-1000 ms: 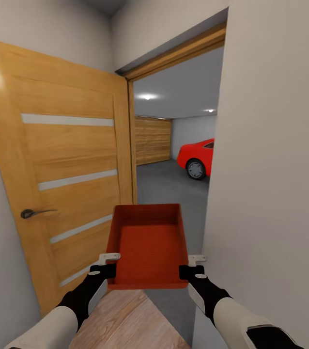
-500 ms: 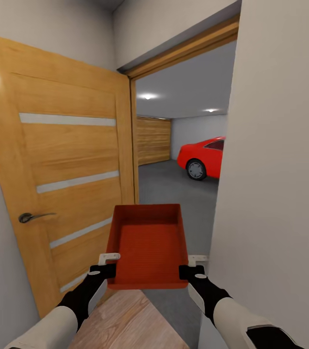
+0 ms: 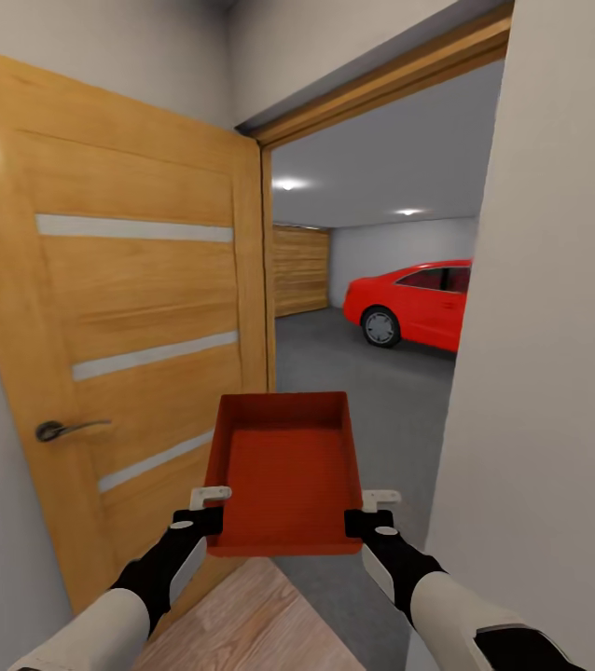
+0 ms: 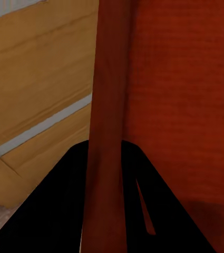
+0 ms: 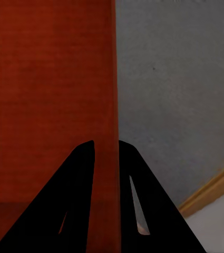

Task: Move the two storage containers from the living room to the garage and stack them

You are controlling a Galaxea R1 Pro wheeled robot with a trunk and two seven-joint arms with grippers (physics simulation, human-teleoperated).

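- The task is, as I judge it, in its carrying part: one storage container (image 3: 283,471) is held in the air just before the garage doorway (image 3: 372,308), and it is not yet inside.
- Still to do: set this bin on the garage floor (image 3: 353,373), then bring the second bin and stack it. Where the second bin is, I cannot tell.
- The left gripper (image 3: 206,508) is clamped on the left wall of the bin near its near corner, one finger inside and one outside; the right gripper (image 3: 370,511) holds the right wall the same way.
- The bin is orange-red, rectangular, without lid and empty, with smooth walls and a finely textured bottom; it is held about level.
- Left of the doorway stands the open orange-wood door (image 3: 139,326); beyond the doorway are a red car (image 3: 419,303) and a panelled wooden door (image 3: 300,268).
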